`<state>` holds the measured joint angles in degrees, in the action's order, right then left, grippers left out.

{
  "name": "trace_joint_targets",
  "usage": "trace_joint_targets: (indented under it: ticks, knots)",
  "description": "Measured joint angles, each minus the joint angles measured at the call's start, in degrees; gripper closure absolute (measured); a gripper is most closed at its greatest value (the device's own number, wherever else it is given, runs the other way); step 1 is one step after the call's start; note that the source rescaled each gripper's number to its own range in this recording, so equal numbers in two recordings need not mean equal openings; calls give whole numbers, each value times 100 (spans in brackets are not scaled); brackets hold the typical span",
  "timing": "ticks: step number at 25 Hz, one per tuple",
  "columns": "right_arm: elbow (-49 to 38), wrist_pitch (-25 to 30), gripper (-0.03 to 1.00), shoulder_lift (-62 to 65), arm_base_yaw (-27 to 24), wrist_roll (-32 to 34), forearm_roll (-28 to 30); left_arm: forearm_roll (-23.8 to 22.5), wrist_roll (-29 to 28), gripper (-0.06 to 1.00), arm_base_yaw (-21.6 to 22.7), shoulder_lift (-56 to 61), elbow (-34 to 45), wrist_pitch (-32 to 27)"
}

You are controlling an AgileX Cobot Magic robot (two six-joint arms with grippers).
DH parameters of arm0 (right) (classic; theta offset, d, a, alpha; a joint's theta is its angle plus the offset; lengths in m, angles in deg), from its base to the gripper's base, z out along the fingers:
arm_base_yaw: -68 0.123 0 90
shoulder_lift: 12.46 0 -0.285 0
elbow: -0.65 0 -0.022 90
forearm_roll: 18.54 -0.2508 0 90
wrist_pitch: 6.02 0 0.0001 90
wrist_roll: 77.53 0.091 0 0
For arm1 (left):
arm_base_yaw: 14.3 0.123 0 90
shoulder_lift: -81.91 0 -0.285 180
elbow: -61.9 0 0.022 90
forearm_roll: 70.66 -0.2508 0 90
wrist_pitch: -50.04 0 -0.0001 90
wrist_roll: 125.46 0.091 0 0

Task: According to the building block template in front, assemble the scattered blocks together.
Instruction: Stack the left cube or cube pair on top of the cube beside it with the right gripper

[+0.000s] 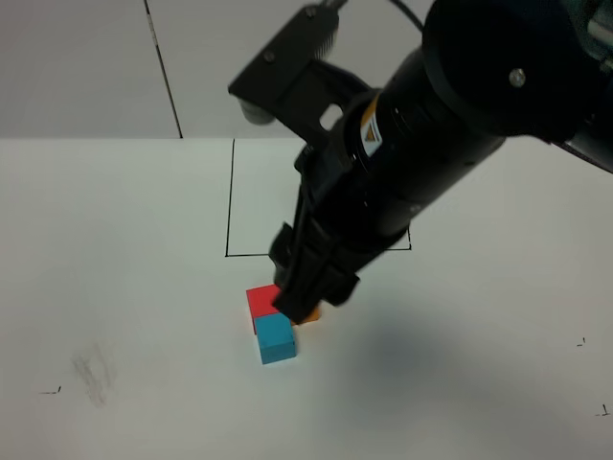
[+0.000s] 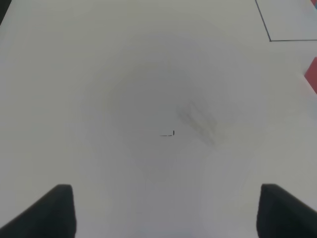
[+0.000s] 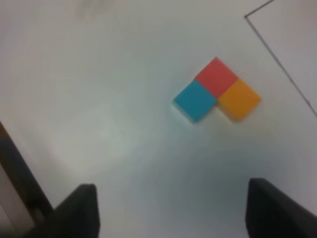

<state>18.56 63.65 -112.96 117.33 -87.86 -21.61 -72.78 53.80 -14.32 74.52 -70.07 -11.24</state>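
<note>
Blocks (image 3: 216,83) sit mid-table (image 1: 115,240) in a tight L, red at the corner, just on the near side of the drawn outline (image 1: 230,201). Template barely visible. Right hand (image 3: 173,210) above them, released, empty. Left hand (image 2: 168,213) released over bare table. Judged: assembly looks done. Lift right hand straight up, with no sideways brush.

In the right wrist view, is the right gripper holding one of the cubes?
No: the right gripper stands open over bare table, clear of the red cube, blue cube and orange cube.
</note>
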Motion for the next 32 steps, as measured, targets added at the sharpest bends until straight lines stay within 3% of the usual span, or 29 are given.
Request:
trace_joint_targets:
  ticks: [5, 11, 16, 21, 23, 28, 32]
  knots:
    - [-1168, 27, 63, 577, 0, -316, -13, 0, 0, 9, 0, 0, 0, 0]
    - [-1646, 54, 63, 1263, 0, -894, -78, 0, -5, 9, 0, 0, 0, 0]
    - [-1651, 59, 63, 1413, 246, -750, 426, 0, -5, 9, 0, 0, 0, 0]
    - [-1691, 50, 63, 1413, 872, -117, 1797, 0, -5, 9, 0, 0, 0, 0]
    - [-1789, 45, 63, 1407, 1072, -511, 1980, 0, -5, 9, 0, 0, 0, 0]
    - [-1875, 46, 63, 1070, 1253, -1665, 1164, 0, -5, 9, 0, 0, 0, 0]
    - [-1875, 36, 63, 508, 1253, -2345, 1380, 0, -5, 9, 0, 0, 0, 0]
